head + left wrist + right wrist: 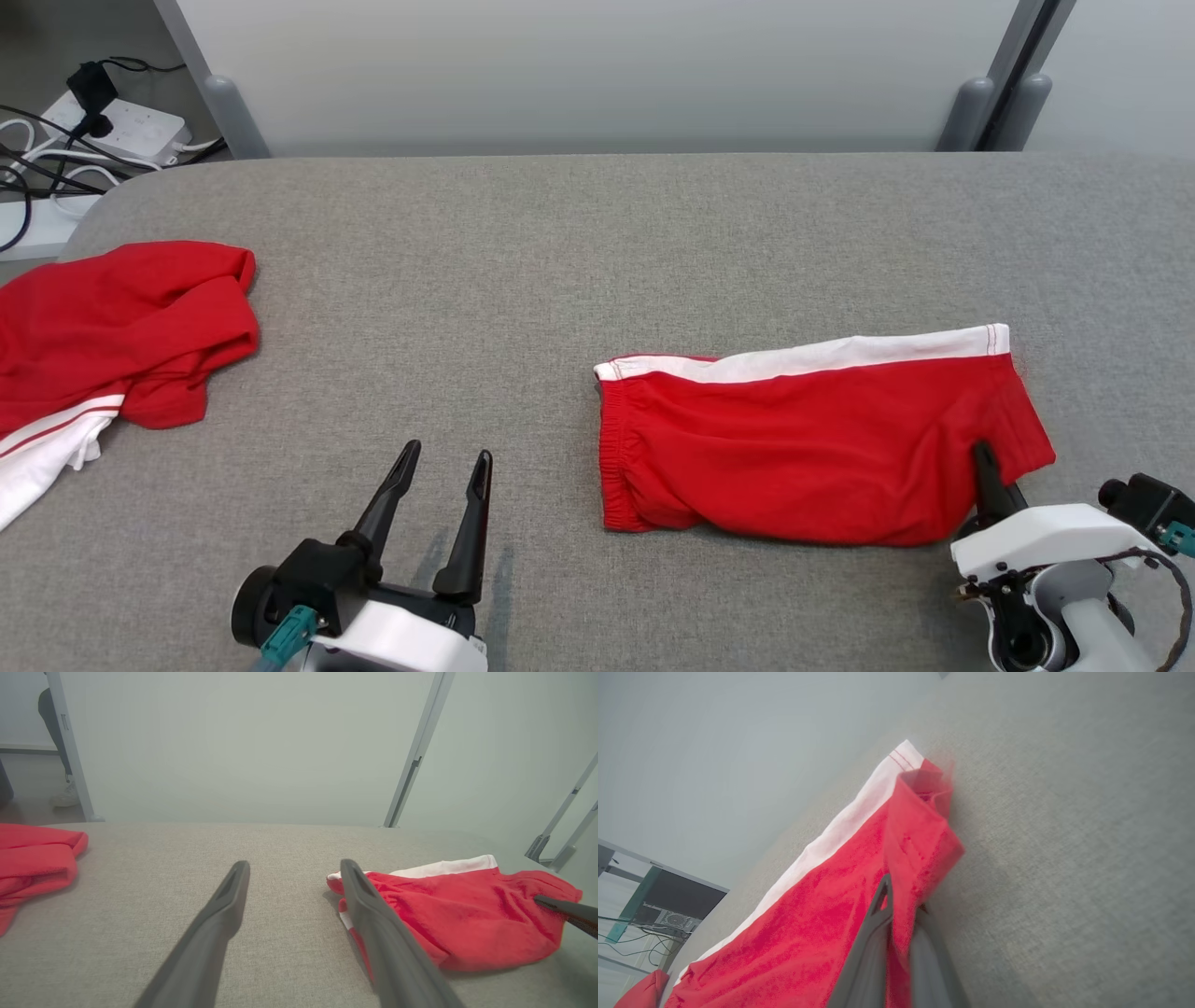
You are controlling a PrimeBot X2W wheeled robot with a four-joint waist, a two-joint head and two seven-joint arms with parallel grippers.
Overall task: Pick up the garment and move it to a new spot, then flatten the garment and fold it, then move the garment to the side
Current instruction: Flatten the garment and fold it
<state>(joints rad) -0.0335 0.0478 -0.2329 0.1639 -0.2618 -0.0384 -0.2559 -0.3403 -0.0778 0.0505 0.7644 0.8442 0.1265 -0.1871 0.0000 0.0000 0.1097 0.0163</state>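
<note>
The garment is a pair of red shorts with a white band along the far edge, lying folded on the grey table right of centre. My right gripper is at its near right corner, shut on a fold of the red cloth. The right wrist view shows that fold pinched between the two fingers of the right gripper. My left gripper stands open above bare table, left of the shorts' elastic waist end. In the left wrist view the left gripper has nothing between its fingers, and the garment lies to its right.
A second red and white garment lies crumpled at the table's left edge. Cables and a power strip sit on the floor beyond the far left corner. A pale wall panel runs behind the table.
</note>
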